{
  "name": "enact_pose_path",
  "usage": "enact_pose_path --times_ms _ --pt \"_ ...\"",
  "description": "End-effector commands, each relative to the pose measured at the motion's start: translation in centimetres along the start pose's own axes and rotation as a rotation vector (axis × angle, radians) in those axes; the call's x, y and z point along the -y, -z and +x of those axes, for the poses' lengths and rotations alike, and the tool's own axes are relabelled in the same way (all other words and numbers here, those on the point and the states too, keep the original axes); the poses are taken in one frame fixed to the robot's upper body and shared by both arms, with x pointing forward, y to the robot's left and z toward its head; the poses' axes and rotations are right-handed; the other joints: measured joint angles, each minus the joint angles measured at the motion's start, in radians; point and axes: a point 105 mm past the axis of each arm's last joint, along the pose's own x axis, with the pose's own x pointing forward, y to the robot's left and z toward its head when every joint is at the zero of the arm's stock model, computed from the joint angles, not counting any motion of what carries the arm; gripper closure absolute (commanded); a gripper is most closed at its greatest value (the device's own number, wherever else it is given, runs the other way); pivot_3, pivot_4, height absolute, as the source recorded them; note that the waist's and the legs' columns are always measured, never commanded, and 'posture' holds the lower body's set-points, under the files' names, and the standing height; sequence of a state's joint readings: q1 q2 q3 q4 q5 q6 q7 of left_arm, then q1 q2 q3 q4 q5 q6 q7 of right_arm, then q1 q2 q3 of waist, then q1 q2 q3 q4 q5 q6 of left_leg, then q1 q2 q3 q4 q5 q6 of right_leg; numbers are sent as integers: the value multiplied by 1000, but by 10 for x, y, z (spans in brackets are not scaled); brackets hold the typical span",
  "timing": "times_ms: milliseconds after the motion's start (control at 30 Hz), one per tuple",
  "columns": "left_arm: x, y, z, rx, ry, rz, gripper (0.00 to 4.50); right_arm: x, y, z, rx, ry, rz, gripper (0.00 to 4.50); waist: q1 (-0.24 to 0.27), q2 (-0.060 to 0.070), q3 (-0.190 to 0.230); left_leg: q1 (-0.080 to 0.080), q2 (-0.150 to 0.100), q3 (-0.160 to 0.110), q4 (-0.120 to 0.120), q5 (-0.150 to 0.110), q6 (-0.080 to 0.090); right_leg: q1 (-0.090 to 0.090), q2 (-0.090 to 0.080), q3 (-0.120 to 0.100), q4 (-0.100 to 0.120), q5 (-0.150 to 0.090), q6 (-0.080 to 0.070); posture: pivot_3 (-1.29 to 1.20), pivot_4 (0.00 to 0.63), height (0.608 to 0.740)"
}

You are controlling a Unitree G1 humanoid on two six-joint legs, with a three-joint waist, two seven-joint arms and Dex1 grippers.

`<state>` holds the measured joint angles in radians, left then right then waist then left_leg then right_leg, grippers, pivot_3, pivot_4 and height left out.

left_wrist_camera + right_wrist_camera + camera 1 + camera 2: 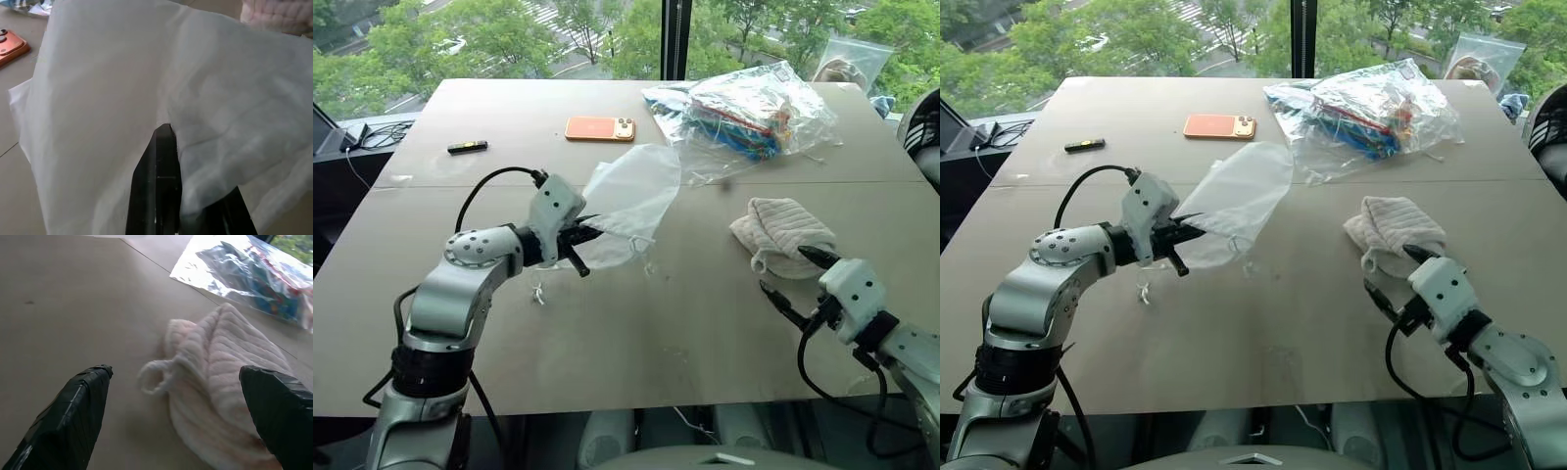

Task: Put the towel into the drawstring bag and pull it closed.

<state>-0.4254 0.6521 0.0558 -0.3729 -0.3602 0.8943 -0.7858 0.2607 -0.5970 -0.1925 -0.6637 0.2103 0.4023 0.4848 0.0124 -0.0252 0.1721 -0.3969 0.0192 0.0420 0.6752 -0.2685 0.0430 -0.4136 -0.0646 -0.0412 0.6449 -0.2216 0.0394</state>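
Towel [781,235], a small cream-white ribbed terry cloth with a little loop tag, is lying crumpled on the grey-brown worktop [636,343], on the robot's right side, and is serving here as the landmark. Just beside the towel, on its near side, the right tool [789,277] is hovering with its two black fingers spread wide apart, one fingertip [274,396] over the towel's edge and nothing between them. Well to the left of the towel, the left tool [584,232] is pinching its fingers together on the lower edge of the thin translucent white fabric drawstring bag [628,199], holding it lifted off the worktop with thin cords dangling. Beyond the towel, a clear plastic zip bag of colourful items [744,117] is resting; farther left of that, an orange phone [599,128] is lying flat.
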Motion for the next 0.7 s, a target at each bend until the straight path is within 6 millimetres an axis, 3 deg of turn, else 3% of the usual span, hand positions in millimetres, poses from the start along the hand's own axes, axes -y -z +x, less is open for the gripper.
enact_pose_path --times_ms 33,200,367,500,700 --pt "1 -19 3 15 -18 -44 4482 27 -4 -2 -9 117 218 0 -1 0 0 0 0 0 0 0 0 0 0 0 0 0 0 0 150 740" --pt "5 -20 8 3 -33 -25 4482 65 -4 1 -4 236 459 0 -2 0 0 1 1 0 0 -1 1 0 1 2 1 1 -1 0 150 740" --pt "7 -22 14 11 -30 -24 4482 93 4 24 -88 249 574 0 0 0 0 0 0 1 0 -2 3 0 0 3 1 1 -1 0 150 740" --pt "8 -23 17 19 -26 -18 4482 88 22 48 -238 93 653 0 0 1 1 0 -1 2 0 -2 3 -1 1 4 1 1 -1 0 150 740" --pt "3 -23 15 16 -49 -31 4482 58 47 54 -415 -184 634 0 0 1 0 -1 -1 2 -2 -2 4 -1 0 6 -1 1 -1 0 150 740"
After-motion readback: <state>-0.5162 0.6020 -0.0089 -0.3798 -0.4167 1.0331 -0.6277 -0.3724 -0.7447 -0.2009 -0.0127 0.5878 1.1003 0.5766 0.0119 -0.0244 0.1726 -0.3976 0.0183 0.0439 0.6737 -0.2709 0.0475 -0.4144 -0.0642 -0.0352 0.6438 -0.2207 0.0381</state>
